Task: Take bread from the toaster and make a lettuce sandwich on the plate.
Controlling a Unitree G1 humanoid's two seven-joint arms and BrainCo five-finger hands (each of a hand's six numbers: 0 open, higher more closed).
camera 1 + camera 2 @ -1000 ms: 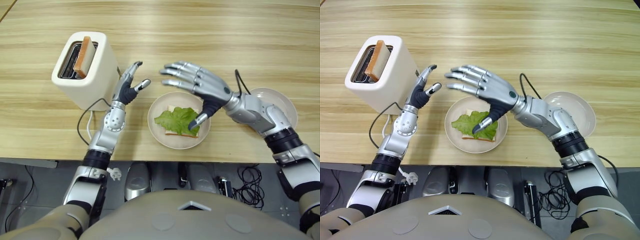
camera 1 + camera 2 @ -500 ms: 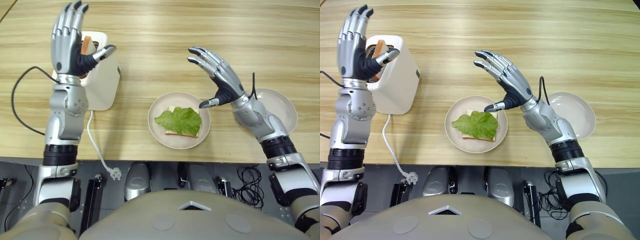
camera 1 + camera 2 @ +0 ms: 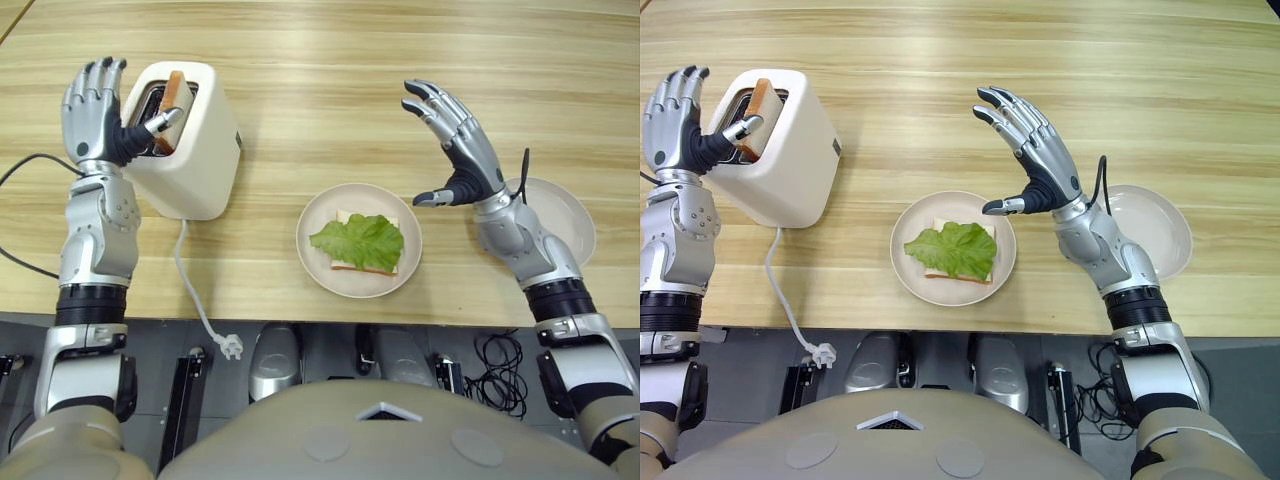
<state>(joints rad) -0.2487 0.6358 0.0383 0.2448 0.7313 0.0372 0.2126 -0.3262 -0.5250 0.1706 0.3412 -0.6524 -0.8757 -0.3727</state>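
One toaster (image 3: 190,150): glossy cream, rounded box, table's 10 o'clock. Two bread pieces: toast slice (image 3: 172,95) upright in slot; base slice (image 3: 346,216) flat under one ruffled lettuce leaf (image 3: 360,240). Two round beige plates: sandwich plate (image 3: 358,285) at 6 o'clock, second plate (image 3: 570,205) at its 3 o'clock.

Left hand (image 3: 95,115) spread, holding nothing; moved across toaster to its 9 o'clock, thumb by toast slice. Right hand (image 3: 462,152) spread, drawn back slightly toward 3 o'clock.

Wood-grain table (image 3: 320,60).

Counter (image 3: 400,60): light wood with the grain running side to side.
Toaster (image 3: 195,150): cream-white, stood upright on the counter's left part.
Cord (image 3: 179,260): white, ran from the toaster's near side across the counter and dropped over the near edge.
Plate (image 3: 305,235): round, beige, sat mid-counter close to the near edge, apart from the toaster.
Dish (image 3: 572,212): round, white, lay right of the plate, not touching it.
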